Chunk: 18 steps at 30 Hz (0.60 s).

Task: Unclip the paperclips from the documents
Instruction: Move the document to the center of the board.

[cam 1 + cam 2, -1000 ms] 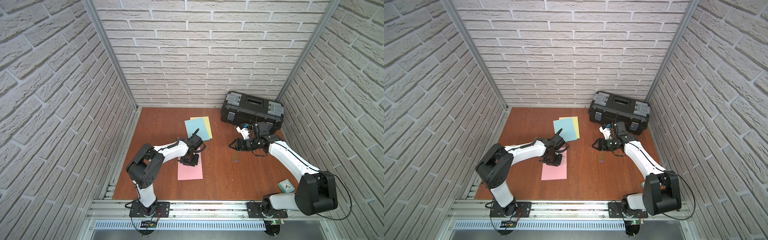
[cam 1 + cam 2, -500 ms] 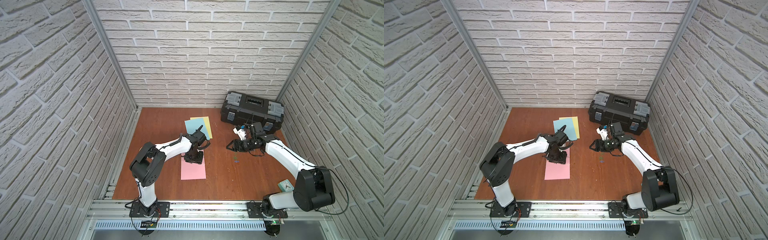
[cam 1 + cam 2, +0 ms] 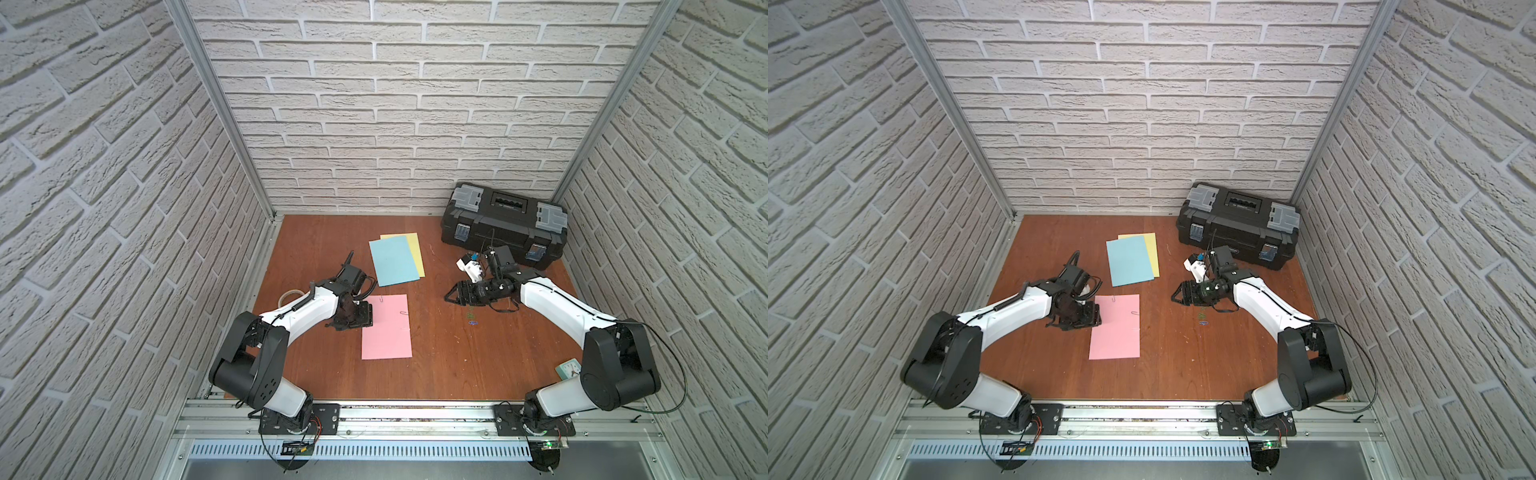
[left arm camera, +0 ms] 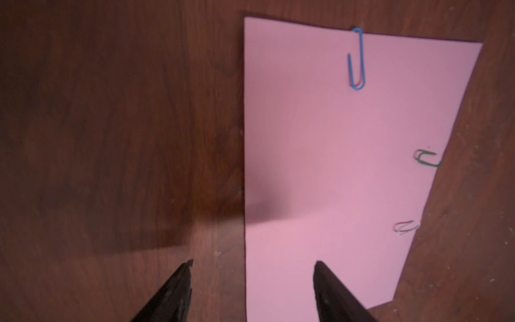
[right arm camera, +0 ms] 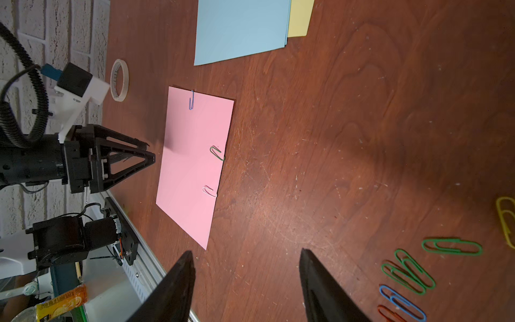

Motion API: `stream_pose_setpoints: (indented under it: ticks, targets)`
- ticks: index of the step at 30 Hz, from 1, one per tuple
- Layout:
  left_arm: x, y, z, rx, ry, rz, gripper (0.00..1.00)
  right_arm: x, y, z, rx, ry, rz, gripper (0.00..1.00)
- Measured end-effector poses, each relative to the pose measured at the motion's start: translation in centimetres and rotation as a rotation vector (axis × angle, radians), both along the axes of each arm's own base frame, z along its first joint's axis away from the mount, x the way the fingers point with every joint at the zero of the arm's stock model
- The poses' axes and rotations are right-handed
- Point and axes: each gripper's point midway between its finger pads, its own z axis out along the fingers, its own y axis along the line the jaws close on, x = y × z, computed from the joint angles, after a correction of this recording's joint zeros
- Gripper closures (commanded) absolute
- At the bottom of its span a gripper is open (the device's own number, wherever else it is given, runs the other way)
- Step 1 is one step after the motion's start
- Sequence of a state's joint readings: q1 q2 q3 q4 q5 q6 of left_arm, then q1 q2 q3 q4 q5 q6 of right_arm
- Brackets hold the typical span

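Jaws on the left arm (image 3: 307, 309) stand parted and empty, straddling one long edge of the pink sheet (image 4: 320, 167), which lies flat on the surface (image 3: 457, 365). Those on the right arm (image 3: 557, 303) are likewise parted and empty, near the loose paperclips (image 5: 407, 270).

Findings: three clips are on the pink sheet. The blue clip (image 4: 356, 60) sits on a short edge. The green clip (image 4: 427, 160) and the pale clip (image 4: 407, 227) sit on the long edge facing the right arm.

Recommendation: you pin the sheet with the left jaws, then take the green clip by its outer loop and draw it straight off, low and along its length. Lifting likely drags or creases the paper.
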State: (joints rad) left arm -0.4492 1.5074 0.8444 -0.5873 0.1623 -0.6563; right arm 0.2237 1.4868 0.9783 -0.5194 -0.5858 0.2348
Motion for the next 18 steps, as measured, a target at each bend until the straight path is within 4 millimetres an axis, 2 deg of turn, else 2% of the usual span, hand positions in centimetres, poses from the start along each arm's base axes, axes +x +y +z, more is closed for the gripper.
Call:
stream_pose_setpoints:
  ticks: [4, 9, 14, 18]
  targets:
    - [0.4, -0.7, -0.9, -0.036, 0.013, -0.002, 0.31, -0.1, 0.3, 0.0, 0.001, 0.0, 0.006, 0.39]
    - [0.9, -2.1, -1.0, -0.071, 0.018, -0.017, 0.33, -0.1, 0.4, 0.0, 0.002, 0.004, 0.003, 0.39]
    - [1.5, -5.6, -0.7, -0.129, 0.0, -0.082, 0.33, -0.2, 1.1, -0.2, 0.006, 0.005, 0.015, 0.38]
    - [1.6, -8.5, -0.5, -0.172, 0.001, -0.127, 0.33, -0.3, 2.3, -1.4, 0.005, 0.036, 0.034, 0.39]
